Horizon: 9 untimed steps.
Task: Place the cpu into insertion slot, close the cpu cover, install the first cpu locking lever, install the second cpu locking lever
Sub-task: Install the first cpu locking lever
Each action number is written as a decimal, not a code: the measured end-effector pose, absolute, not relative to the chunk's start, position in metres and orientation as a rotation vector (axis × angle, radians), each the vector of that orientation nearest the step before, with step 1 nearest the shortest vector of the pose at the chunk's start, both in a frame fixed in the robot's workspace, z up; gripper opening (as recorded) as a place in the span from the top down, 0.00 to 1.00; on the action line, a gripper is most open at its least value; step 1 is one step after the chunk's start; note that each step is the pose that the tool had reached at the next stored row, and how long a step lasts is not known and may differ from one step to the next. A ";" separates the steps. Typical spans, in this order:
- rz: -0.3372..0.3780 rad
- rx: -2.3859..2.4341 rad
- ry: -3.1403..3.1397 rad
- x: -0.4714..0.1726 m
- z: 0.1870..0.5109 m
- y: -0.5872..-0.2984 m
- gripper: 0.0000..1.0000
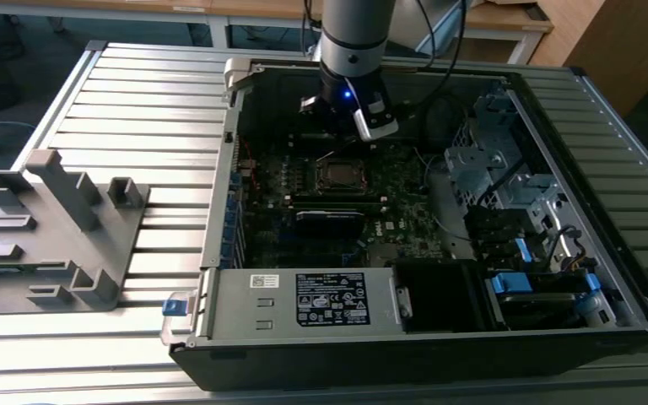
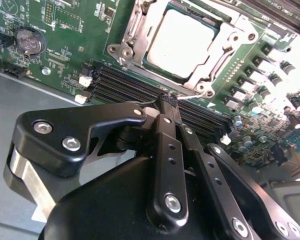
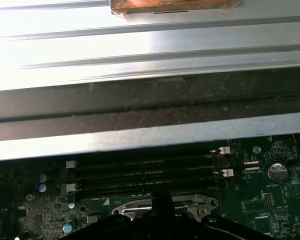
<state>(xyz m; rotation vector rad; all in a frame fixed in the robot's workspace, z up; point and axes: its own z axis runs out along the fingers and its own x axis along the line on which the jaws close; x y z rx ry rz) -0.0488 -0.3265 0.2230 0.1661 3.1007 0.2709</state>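
Note:
The cpu (image 2: 179,42), a dull silver square, lies in the insertion slot (image 1: 315,175) on the green motherboard. The cpu cover (image 2: 229,42), a silver frame, lies flat around the chip. A thin wire lever (image 2: 221,62) runs along one edge of the cover. In the second wrist view my gripper (image 2: 168,100) is shut, its black fingers meeting at the tip just beside the socket's edge, where another thin wire (image 2: 149,102) ends. In the exterior view the gripper (image 1: 360,128) hangs inside the open case just behind the socket. Its tip (image 3: 162,200) also appears in the first wrist view, over the socket's metal frame (image 3: 135,206).
Black memory slots (image 3: 145,172) run between the socket and the case wall (image 3: 150,132). A coin battery (image 2: 29,41) sits on the board. Drive bays and blue clips (image 1: 521,283) stand at the exterior view's right. A grey fixture (image 1: 54,228) rests on the ribbed table outside the case.

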 end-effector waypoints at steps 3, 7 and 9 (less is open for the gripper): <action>0.271 0.166 3.101 -0.048 0.223 -0.326 0.90; 0.271 0.166 3.101 -0.047 0.222 -0.326 0.90; 0.271 0.166 3.101 -0.046 0.221 -0.326 0.90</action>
